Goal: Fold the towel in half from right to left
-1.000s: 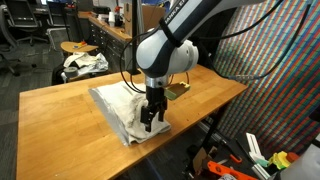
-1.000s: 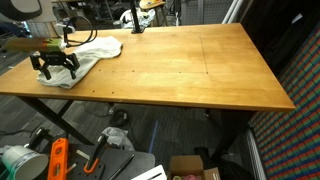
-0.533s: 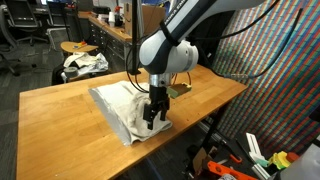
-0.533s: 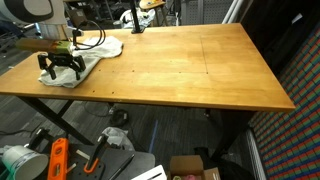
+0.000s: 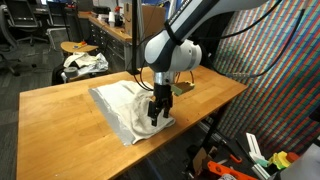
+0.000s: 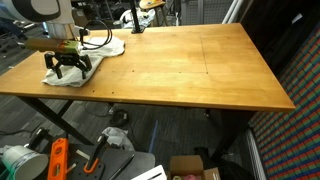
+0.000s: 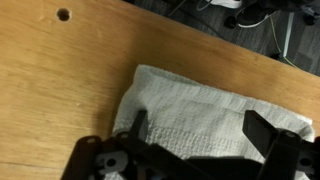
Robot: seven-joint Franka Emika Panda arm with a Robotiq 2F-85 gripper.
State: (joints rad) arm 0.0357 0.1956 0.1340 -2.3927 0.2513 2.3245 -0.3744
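Observation:
A white towel [image 5: 122, 106] lies spread and slightly rumpled on the wooden table [image 5: 60, 120]; it also shows in an exterior view [image 6: 95, 48] and fills the lower part of the wrist view [image 7: 200, 115]. My gripper [image 5: 157, 120] hangs low over the towel's near corner by the table edge. In the wrist view its two black fingers [image 7: 200, 135] stand wide apart over the cloth with nothing between them. It is seen too in an exterior view [image 6: 67, 70], fingers spread above the towel's edge.
A stool with crumpled cloth [image 5: 85, 63] stands behind the table. A small brown object [image 5: 180, 88] is mounted on my wrist. Tools and clutter [image 6: 60, 160] lie on a dark grey side table. A hole [image 7: 63, 14] marks the tabletop.
The gripper has moved a little along the towel's edge toward the table corner, staying open and low over the cloth. The towel has shifted slightly.

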